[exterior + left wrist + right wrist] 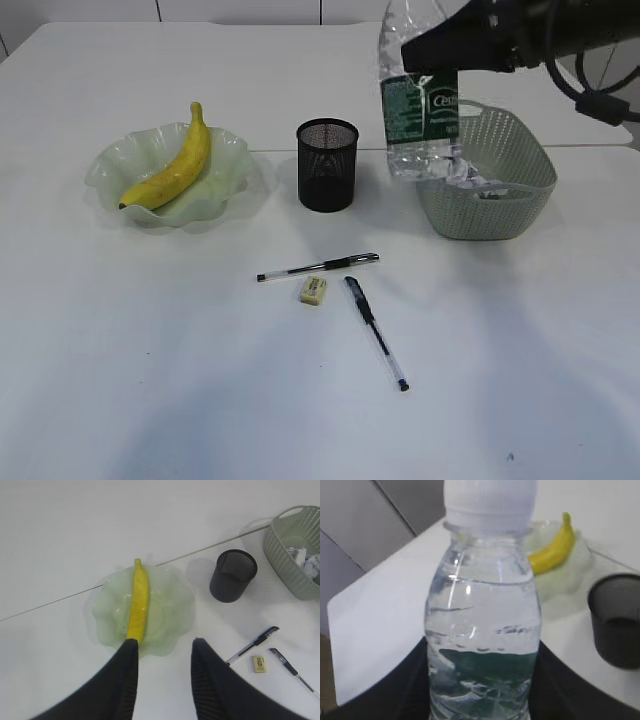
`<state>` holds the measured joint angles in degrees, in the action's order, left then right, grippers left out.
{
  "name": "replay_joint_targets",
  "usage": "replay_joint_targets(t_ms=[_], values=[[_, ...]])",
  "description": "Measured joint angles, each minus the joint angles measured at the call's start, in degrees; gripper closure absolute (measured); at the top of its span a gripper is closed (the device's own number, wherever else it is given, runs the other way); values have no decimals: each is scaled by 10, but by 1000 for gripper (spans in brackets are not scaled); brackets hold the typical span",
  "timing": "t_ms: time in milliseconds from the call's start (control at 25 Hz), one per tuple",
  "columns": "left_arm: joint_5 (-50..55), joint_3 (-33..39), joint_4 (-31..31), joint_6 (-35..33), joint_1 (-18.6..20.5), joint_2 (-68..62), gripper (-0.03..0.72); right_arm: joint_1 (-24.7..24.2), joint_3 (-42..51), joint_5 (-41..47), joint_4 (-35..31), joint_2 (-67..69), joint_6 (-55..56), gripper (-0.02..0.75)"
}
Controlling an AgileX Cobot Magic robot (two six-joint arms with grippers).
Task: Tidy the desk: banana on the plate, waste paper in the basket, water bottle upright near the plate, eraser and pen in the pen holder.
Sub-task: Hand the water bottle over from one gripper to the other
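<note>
1. Water bottle (pixel 418 95), a small clear plastic one with a dark green label and a white cap, is held upright in the air above the white bench (pixel 150 370), at the left rim of the sage-green woven-look plastic basket (pixel 500 200) and to the right of the black mesh pen holder (pixel 328 165).
2. It is seen to be largely filled with water, so it is judged fairly heavy for its size. The thin walls are likely to yield under pressure and the smooth plastic may slip.
3. A hold around the labelled middle is judged best, where the body is widest and the weight is balanced; the neck and cap would be less secure.
4. The right gripper (pixel 430 55) is closed around the bottle at about label height, the fingers (pixel 560 680) pressed on either side of the body; the arm reaches in from the upper right.
5. The left gripper (pixel 162 680) is held above the bench near the pale translucent green wavy-rimmed plate (pixel 105 615), its fingers spread and empty.
6. The long yellow banana (pixel 175 165) lies on that plate, and crumpled white waste paper (pixel 306 562) lies in the basket.
7. Two black pens (pixel 320 267) and the small pale yellow eraser (pixel 313 290) lie loose on the bench in front of the pen holder.
</note>
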<state>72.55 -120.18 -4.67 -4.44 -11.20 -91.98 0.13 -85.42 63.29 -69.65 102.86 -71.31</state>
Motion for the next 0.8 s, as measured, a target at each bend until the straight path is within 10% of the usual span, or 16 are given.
replay_joint_targets(t_ms=[320, 800], values=[[0, 0, 0, 0, 0, 0, 445, 0, 0, 43, -137, 0, -140, 369], [0, 0, -7, -22, 0, 0, 445, 0, 0, 43, -173, 0, -205, 369]])
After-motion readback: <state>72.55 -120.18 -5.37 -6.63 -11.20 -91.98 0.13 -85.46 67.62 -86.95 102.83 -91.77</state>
